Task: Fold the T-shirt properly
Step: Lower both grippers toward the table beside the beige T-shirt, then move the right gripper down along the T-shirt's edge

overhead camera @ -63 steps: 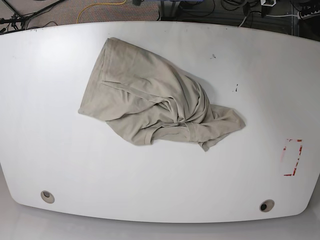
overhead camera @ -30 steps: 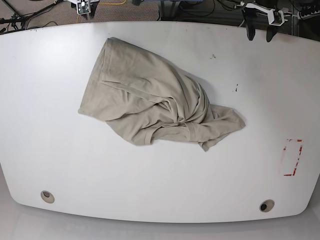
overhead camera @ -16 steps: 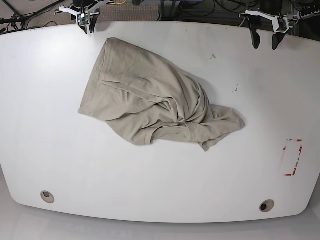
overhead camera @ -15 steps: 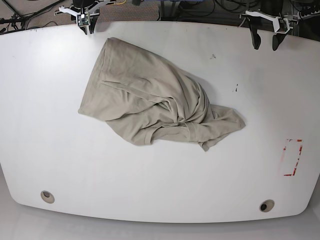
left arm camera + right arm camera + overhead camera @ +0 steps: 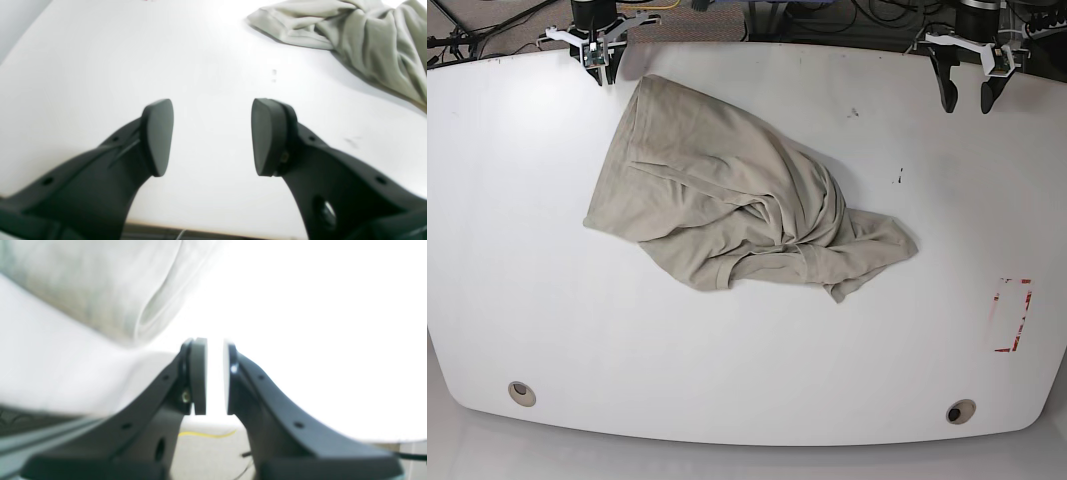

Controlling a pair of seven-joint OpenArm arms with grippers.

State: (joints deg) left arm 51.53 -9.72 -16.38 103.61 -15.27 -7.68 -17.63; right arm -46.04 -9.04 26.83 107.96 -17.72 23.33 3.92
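The beige T-shirt point(image 5: 737, 200) lies crumpled in the middle of the white table point(image 5: 547, 300), bunched toward its right end. My left gripper point(image 5: 967, 103) hangs over the far right edge, open and empty, well clear of the cloth. In the left wrist view the left gripper point(image 5: 212, 133) stands wide over bare table, with the T-shirt point(image 5: 367, 33) at the upper right. My right gripper point(image 5: 607, 75) is at the far left edge, just beside the shirt's top corner. In the right wrist view the right gripper point(image 5: 215, 373) shows only a thin slit and holds nothing; the blurred T-shirt point(image 5: 100, 290) lies ahead on the left.
A red-marked rectangle point(image 5: 1012, 315) sits near the table's right edge. Two round holes point(image 5: 522, 393) point(image 5: 960, 411) are near the front edge. Small dark marks point(image 5: 900, 177) dot the table right of the shirt. Cables lie on the floor beyond the far edge.
Both grippers have come further in over the table's far edge, lower in the base view. The T-shirt has not moved.
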